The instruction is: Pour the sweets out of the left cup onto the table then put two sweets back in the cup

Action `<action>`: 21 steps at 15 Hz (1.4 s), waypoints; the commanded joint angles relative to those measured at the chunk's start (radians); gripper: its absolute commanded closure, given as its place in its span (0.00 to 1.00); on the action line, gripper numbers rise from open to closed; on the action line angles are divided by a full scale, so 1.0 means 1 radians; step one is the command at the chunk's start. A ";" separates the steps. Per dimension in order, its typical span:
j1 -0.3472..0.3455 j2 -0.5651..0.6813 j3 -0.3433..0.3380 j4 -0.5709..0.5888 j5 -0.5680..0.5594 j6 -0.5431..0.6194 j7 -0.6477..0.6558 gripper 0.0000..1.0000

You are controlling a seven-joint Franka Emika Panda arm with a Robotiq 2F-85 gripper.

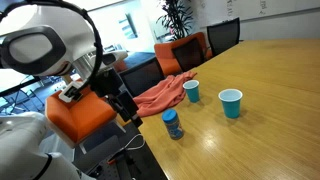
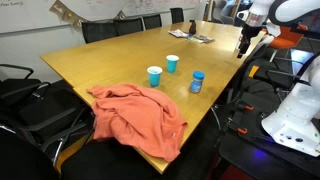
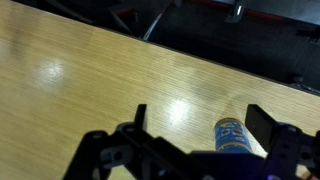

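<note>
Well ahead of tool (image 3: 203, 125), wide open, empty: left cup (image 1: 191, 91) on bench (image 1: 270, 70). Thin plastic, probably light, squashy, tippy; grip mid-wall gently. No sweets visible.

Arm (image 1: 42, 48) is seen upper left in an exterior view, white links folded over, wrist angled down. Gripper (image 1: 126, 106) is held at centre left, pointed downward. In an exterior view, the gripper (image 2: 243, 44) is seen upper right, hung under the arm (image 2: 272, 10). In wrist view, fingers (image 3: 140, 118) enter from the bottom edge, jaws spread wide, nothing gripped.
</note>
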 commanded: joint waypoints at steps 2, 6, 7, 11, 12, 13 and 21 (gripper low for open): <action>0.005 0.002 -0.004 -0.006 -0.002 -0.006 0.002 0.00; 0.005 0.008 -0.004 -0.008 -0.002 -0.006 0.002 0.00; 0.005 0.008 -0.004 -0.008 -0.002 -0.006 0.002 0.00; 0.026 0.060 -0.009 0.032 0.029 0.049 0.028 0.00; 0.035 0.092 -0.012 0.057 0.051 0.078 0.043 0.00; 0.042 0.120 -0.014 0.079 0.070 0.106 0.050 0.00; 0.105 0.504 -0.033 0.421 0.276 0.307 0.033 0.00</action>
